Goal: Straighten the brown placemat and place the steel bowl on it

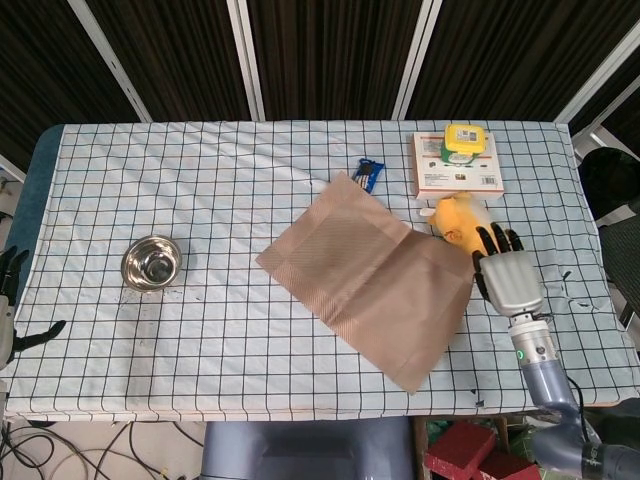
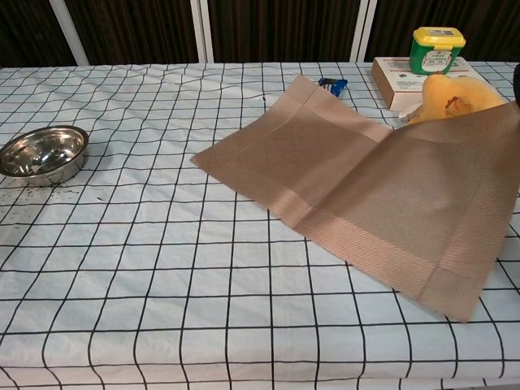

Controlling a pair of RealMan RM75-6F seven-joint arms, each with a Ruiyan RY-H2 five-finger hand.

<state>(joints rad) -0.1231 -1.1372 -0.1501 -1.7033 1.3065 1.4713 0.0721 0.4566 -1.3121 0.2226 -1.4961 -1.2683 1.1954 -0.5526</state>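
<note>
right hand (image 1: 505, 278) grips lifted right edge of brown woven placemat (image 1: 372, 275) | long axis skewed diagonally | round steel bowl (image 1: 151, 262) far left, nearer idle left hand (image 1: 12, 300), fingers apart

Brown placemat (image 1: 372, 283): woven, creased, lying skewed on the counter, right edge lifted. Steel bowl (image 1: 151, 262): empty, upright, well apart to its left.

A white cloth with a black grid (image 1: 250, 160) covers the worktop. Behind it stand dark ribbed wall panels (image 1: 330, 55), separated by slanted white bars (image 1: 245, 55). Cables lie on the floor (image 1: 90, 445).
</note>
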